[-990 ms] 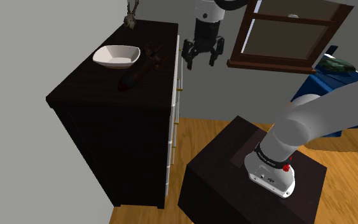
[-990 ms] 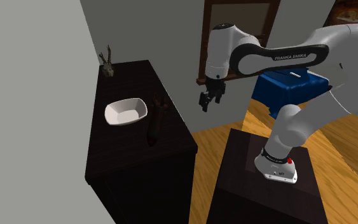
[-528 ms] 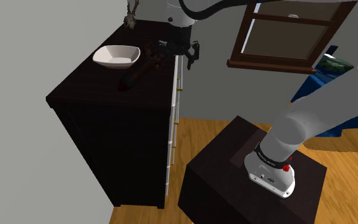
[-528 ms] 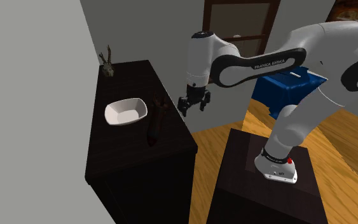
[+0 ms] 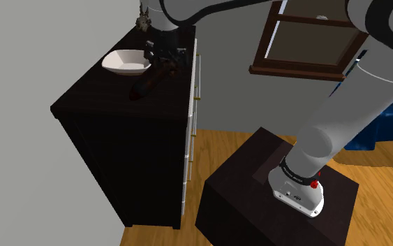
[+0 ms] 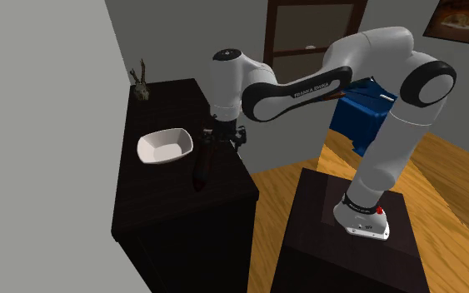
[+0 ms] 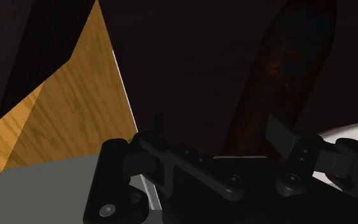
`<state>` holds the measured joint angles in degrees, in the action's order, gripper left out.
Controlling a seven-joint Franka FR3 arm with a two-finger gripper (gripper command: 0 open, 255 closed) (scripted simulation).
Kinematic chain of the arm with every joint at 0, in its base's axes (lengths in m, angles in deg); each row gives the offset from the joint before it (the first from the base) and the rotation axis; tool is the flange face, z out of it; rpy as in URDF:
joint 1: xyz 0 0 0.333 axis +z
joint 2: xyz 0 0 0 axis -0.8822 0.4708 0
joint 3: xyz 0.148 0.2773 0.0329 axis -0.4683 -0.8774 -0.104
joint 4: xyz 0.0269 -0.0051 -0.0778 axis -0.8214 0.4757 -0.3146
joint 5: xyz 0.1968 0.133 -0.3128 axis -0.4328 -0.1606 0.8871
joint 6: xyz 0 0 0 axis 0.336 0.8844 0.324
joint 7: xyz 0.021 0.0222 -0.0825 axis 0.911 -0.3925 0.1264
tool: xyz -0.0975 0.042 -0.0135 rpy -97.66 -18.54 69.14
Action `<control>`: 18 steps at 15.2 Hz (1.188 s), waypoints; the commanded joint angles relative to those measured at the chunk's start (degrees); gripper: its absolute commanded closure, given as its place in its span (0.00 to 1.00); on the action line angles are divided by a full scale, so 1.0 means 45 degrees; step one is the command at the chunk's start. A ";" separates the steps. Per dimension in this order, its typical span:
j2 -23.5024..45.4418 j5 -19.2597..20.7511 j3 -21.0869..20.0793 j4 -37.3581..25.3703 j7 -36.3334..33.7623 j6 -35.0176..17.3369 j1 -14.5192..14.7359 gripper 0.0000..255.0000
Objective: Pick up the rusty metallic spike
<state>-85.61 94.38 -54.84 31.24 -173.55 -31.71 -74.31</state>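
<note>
Here, in the shoulder view, the dark reddish-brown, rust-mottled tapering spike [image 5: 148, 82] lies flat on top of the dark-brown chest of drawers [image 5: 93, 105], slanting from near the drawer-front edge toward the shoulder view's lower left. The shallow white bowl [image 5: 126, 61] sits just beside its upper end. The black two-finger tool [image 5: 165, 59] hangs over that upper end, with the white arm reaching in from above. The dark box stand [image 5: 250, 192] is on the wooden floor at the lower right. In the second exterior view the spike [image 6: 200, 166] lies near the chest's [image 6: 153, 216] right edge, the bowl [image 6: 165, 146] to its left, and the tool [image 6: 223, 141] points down at the spike's far end, close above the top. A small antlered ornament [image 6: 141, 86] stands at the chest's far corner. In the wrist view the tool [image 7: 219, 130] is released, its fingers [image 7: 284, 135] standing apart. The spike [image 7: 285, 70] runs away from the tool across the dark top, its near part between the fingers and closer to one of them; whether it touches that finger I cannot tell.
</note>
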 commanded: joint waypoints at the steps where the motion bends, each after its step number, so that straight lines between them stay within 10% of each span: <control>1: 0.1225 0.1003 -0.0194 -0.1100 -0.1626 0.0095 0.0086 0.00; 5: 0.3303 0.2610 -0.0009 -0.3265 -0.3976 0.0610 0.0766 0.00; 14: 0.3439 0.2802 0.0096 -0.2142 -0.4271 -0.0593 0.0735 0.00; 15: 0.3426 0.2798 0.0095 -0.2104 -0.4278 -0.0621 0.0731 1.00; 18: 0.3427 0.2797 0.0096 -0.2114 -0.4272 -0.0612 0.0729 1.00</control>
<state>-70.24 106.97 -54.42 21.66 -192.76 -34.46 -71.02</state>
